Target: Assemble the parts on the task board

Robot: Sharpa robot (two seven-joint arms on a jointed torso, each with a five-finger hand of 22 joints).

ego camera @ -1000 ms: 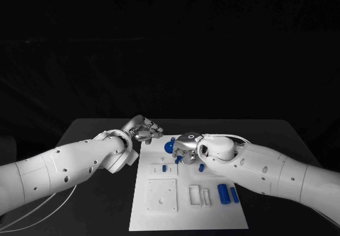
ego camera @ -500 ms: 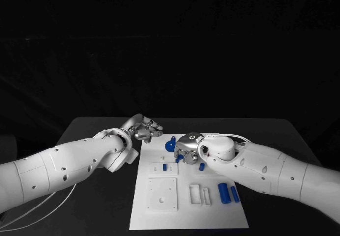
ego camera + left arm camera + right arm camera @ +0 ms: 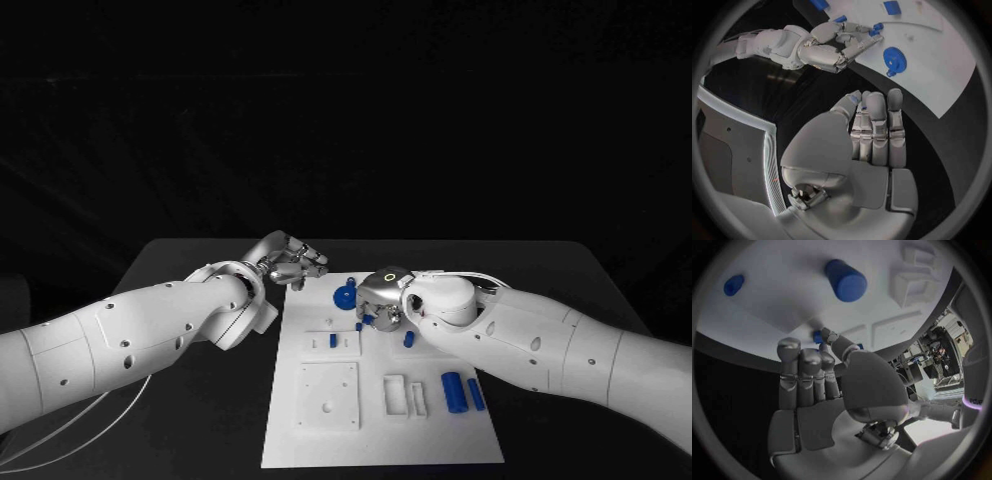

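Note:
The white task board (image 3: 332,440) lies in the middle of the table. My right hand (image 3: 378,298) hovers low over the board's far part, its thumb and a finger pinching a small blue part (image 3: 361,325), (image 3: 818,336), (image 3: 877,26). A blue gear (image 3: 346,296), (image 3: 893,59) lies just left of that hand. My left hand (image 3: 291,262), (image 3: 873,135) is off the board's far left corner, its fingers bent in toward the thumb with nothing in them. More blue parts sit on the board: a short peg (image 3: 335,341), another (image 3: 410,340), and two cylinders (image 3: 454,392) near the right edge.
White raised blocks (image 3: 329,395) and slotted holders (image 3: 405,396) stand on the near half of the board. Both white forearms cross the table's sides, the right one (image 3: 562,350) over the board's right edge. Black table (image 3: 188,270) surrounds the board.
My right hand has crept slightly toward the far side of the board, still at the small blue part. My left hand has drifted a little farther away too.

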